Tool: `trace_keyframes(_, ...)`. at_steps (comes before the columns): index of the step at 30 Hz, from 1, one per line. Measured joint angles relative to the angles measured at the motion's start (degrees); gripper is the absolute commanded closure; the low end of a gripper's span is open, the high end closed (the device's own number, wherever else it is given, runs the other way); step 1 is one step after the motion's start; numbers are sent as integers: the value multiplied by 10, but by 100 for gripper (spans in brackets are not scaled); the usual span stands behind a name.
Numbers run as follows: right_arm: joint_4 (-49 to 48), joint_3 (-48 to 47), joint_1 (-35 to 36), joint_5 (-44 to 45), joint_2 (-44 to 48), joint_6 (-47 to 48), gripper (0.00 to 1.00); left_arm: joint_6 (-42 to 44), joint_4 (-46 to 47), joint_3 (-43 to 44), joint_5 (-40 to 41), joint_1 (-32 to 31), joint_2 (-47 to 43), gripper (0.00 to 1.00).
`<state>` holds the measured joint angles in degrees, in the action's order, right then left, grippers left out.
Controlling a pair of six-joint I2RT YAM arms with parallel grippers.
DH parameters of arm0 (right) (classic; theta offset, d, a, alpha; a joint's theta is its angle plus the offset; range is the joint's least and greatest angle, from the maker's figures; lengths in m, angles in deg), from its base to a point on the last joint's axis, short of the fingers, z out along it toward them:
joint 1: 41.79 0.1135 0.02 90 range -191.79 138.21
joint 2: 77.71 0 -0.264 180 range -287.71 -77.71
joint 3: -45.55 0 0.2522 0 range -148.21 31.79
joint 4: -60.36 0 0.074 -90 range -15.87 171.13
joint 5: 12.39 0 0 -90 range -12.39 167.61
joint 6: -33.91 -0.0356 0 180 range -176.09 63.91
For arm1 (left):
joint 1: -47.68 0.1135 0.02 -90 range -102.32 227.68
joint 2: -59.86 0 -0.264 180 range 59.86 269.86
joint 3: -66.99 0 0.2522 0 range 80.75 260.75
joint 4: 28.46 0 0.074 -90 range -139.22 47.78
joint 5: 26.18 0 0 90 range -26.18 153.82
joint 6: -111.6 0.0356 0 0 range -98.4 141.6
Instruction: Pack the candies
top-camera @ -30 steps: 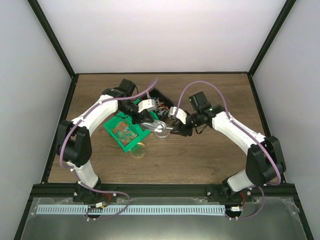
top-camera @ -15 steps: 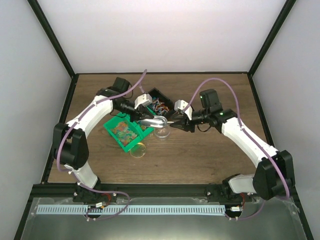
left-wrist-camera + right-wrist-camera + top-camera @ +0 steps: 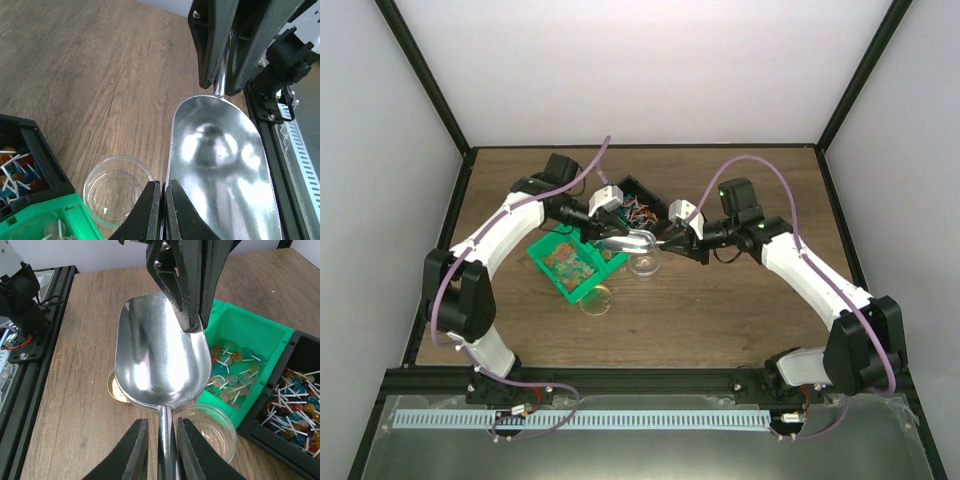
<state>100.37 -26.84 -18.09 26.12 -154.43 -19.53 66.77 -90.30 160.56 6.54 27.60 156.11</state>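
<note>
Now, from above, both arms reach over the middle of the table, and the silver scoop hangs between them, just above the clear jar. The left gripper is on it from the left and the right gripper from the right. The candies lie in the green bin, just left of the jar, and more of them fill the black bin on the far side. The gold lid lies nearer, apart from the jar, so the mouth of the jar is free.

From the left wrist, the left fingers are pressed together on the thin rim of the scoop bowl. The bowl is empty, and so is the jar beside it.

From the right wrist, the right fingers stand narrowly on both sides of the handle. One pad seems to touch it, but at the other I see a thin gap, so I cannot tell if the grip is firm. I judge this to be a hand-over: the left holds only the rim so that the right can take the handle, which is the proper place for scooping. No candy is packed yet.
</note>
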Motion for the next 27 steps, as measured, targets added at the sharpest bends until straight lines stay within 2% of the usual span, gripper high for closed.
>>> trace_keyframes(6, 2, -2, -2, -5, -2, 4, 99, 3, -1, -1, -3, 0, 0, 96)
trace_keyframes(9, 3, -2, -3, -8, -3, 11, 99, 2, -1, -1, -5, 0, 0, 96)
trace_keyframes(10, 3, -2, -3, -7, -3, 11, 99, 1, -1, -1, -4, 0, 0, 92)
trace_keyframes(11, 3, -2, -3, -7, -3, 11, 99, 0, 0, -1, -4, 0, 0, 82)
trace_keyframes(12, 3, -2, -3, -7, -3, 9, 99, -5, 3, -1, -2, 0, 0, 68)
trace_keyframes(13, 2, -2, -3, -4, -3, 6, 99, -18, 10, -1, 3, 0, 0, 49)
trace_keyframes(14, 2, -3, -3, 1, -3, 1, 99, -33, 22, -2, 10, 1, -1, 42)
trace_keyframes(16, 2, -2, -3, 10, -3, -7, 99, -74, 49, -3, 29, 13, -3, 35)
trace_keyframes(18, -3, -3, -3, 26, -3, -21, 99, -120, 75, -3, 53, 40, -5, 34)
trace_keyframes(22, -13, -9, 0, 65, -5, -54, 99, -189, 115, 1, 151, 117, -2, 34)
trace_keyframes(27, -23, -18, 17, 107, -7, -77, 99, -192, 119, 11, 275, 182, 20, 36)
